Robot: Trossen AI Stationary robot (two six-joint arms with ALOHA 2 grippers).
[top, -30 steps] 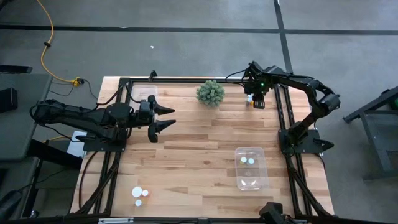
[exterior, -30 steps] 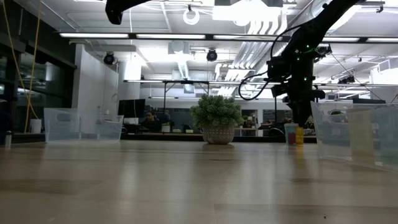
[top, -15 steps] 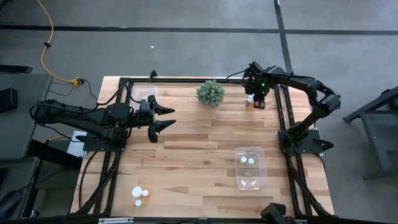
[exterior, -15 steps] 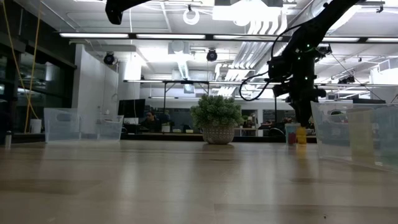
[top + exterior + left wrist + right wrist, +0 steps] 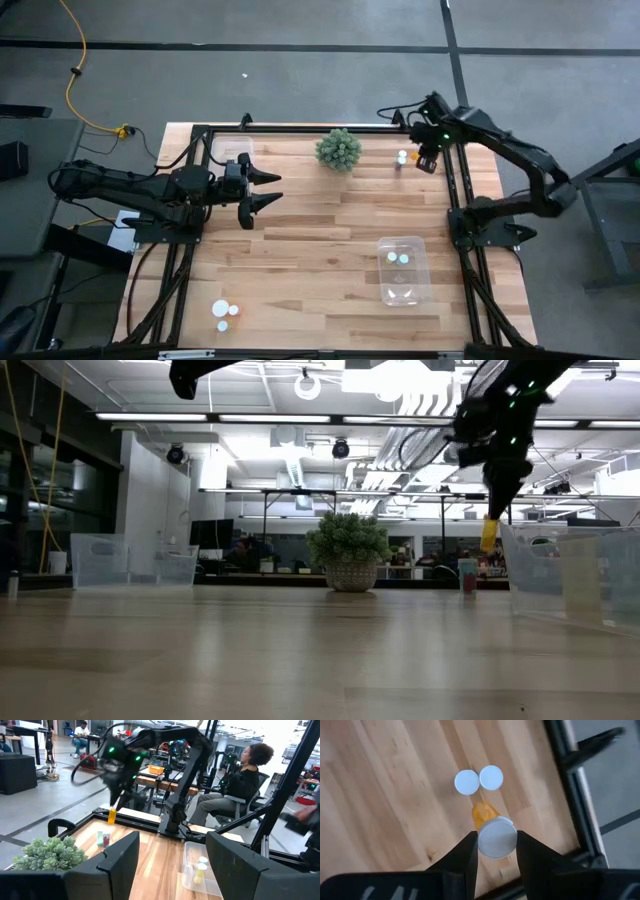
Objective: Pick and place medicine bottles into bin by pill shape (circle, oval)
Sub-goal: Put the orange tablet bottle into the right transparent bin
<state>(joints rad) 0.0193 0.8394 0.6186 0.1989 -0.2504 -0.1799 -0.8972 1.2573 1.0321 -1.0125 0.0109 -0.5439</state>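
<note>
My right gripper (image 5: 427, 160) is above the table's far right corner, shut on an orange medicine bottle with a white cap (image 5: 496, 838); the bottle also shows in the low view (image 5: 489, 532). Two more white-capped bottles (image 5: 467, 782) stand on the wood beneath it. My left gripper (image 5: 268, 190) hovers open and empty over the table's left half. Its fingers also show spread apart in the left wrist view (image 5: 172, 865). My right gripper pinches the bottle's white-capped top end (image 5: 496, 845) between its two fingers, one on each side. The fingers come from above, pointing down. The bottle's orange body (image 5: 489, 535) hangs below them, nearly upright and lifted clear of the table.
A spiky green plant ball (image 5: 339, 149) sits at the far middle. A clear bin (image 5: 404, 285) at the near right holds bottles. Another clear bin (image 5: 230, 150) stands at the far left. Three bottles (image 5: 227, 314) stand near the front left. A seated person (image 5: 245, 780) is beyond the table.
My right gripper has risen and gone a little toward the table's right edge, taking the orange bottle with it. The bottle stood on the table beside the others and now hangs clear of the table.
</note>
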